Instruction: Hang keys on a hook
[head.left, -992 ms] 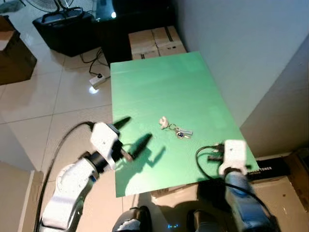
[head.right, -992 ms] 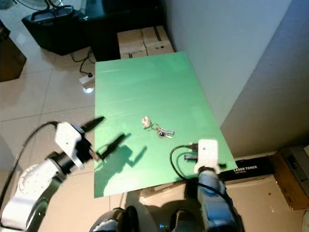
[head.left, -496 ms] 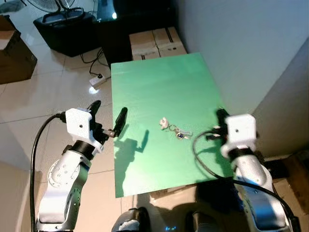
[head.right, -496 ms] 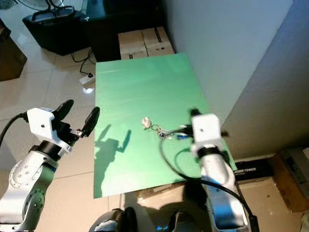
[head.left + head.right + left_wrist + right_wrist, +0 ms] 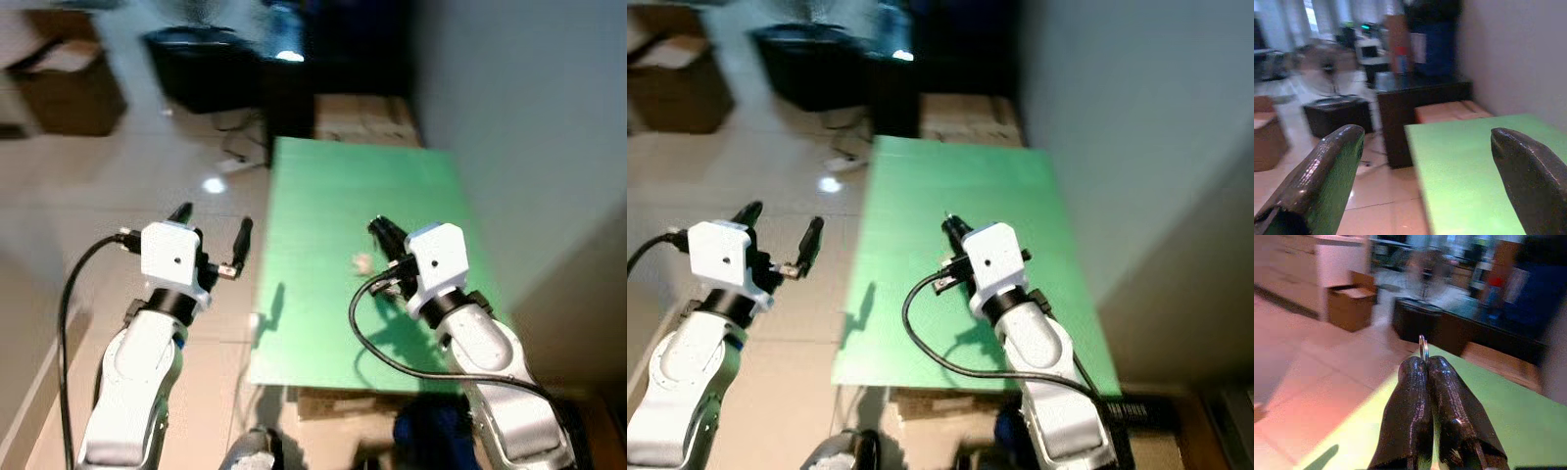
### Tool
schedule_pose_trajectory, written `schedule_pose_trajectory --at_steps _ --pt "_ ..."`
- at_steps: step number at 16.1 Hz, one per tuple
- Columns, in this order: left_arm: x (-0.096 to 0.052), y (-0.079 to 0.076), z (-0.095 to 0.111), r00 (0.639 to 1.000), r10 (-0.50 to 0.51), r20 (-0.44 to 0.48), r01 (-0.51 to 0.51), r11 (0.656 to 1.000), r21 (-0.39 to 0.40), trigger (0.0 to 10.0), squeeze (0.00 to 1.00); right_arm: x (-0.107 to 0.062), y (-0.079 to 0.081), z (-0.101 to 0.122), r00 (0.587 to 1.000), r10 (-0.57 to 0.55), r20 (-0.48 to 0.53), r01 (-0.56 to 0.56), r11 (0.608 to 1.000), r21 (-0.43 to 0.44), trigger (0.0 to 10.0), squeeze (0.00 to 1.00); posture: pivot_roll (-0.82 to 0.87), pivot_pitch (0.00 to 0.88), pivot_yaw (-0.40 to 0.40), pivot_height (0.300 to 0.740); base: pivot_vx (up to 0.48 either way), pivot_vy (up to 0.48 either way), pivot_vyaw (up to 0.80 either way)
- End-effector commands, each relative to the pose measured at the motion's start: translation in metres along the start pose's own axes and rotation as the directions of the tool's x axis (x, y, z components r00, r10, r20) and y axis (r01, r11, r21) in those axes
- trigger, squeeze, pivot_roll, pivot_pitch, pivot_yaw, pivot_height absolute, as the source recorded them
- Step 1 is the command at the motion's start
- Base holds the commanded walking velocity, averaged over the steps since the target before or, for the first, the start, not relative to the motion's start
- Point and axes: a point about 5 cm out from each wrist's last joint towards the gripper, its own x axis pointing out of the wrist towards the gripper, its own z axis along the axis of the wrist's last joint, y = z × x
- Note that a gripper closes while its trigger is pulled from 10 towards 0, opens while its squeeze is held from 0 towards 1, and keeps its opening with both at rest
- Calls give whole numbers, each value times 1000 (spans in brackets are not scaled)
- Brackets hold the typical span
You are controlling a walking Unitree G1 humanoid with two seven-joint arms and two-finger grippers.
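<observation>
A green table [image 5: 333, 196] stands before me against the wall. My right gripper [image 5: 380, 230] is above its middle and is shut on the key ring [image 5: 1423, 346], whose thin metal loop pokes out between the closed fingertips [image 5: 1410, 369]. Just left of that gripper, low over the green top, is the keys' white charm [image 5: 361, 261]; whether it hangs or rests there I cannot tell. Out past the table's left edge, my left gripper [image 5: 213, 223] is held open over the floor with nothing between its fingers [image 5: 1327, 166].
A grey wall [image 5: 529, 127] runs along the table's right side. Cardboard boxes [image 5: 358, 108] and a dark cabinet [image 5: 294, 59] stand beyond its far end. A black case [image 5: 201, 64] and a brown box [image 5: 69, 78] sit on the tiled floor at left.
The camera has swung, shifting and blurring the picture. My right gripper has gone left over the keys and shut on their ring. The left gripper stays open beside the table.
</observation>
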Motion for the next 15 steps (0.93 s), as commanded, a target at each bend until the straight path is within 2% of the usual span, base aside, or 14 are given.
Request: schedule_pose_trajectory --at_steps 1,2,3,9,15 --pt "3 3 7 1000 21 13 -21 999 39 10000 0 0 5 -1 1000 23 -10 -23 1000 21 10000 0 -45 59 -16 740 0 0 800" --pt "8 5 10 999 42 8 -43 996 72 10000 0 -1 8 -5 999 28 -23 -27 999 28 10000 0 -49 57 -3 740 0 0 800" --pt "10 5 10 998 56 7 -56 997 51 10000 0 -3 7 -9 999 25 -39 -23 999 37 10000 0 -53 58 1 740 0 0 800" --pt "14 -14 10 999 -37 24 37 999 15 10000 0 -7 -10 -22 994 -28 -101 31 999 24 10000 0 -68 50 12 740 0 0 800" --pt "15 -19 10 997 -73 26 72 997 36 10000 0 -5 -9 -27 994 -19 -112 22 999 30 10000 0 -58 53 11 740 344 0 800"
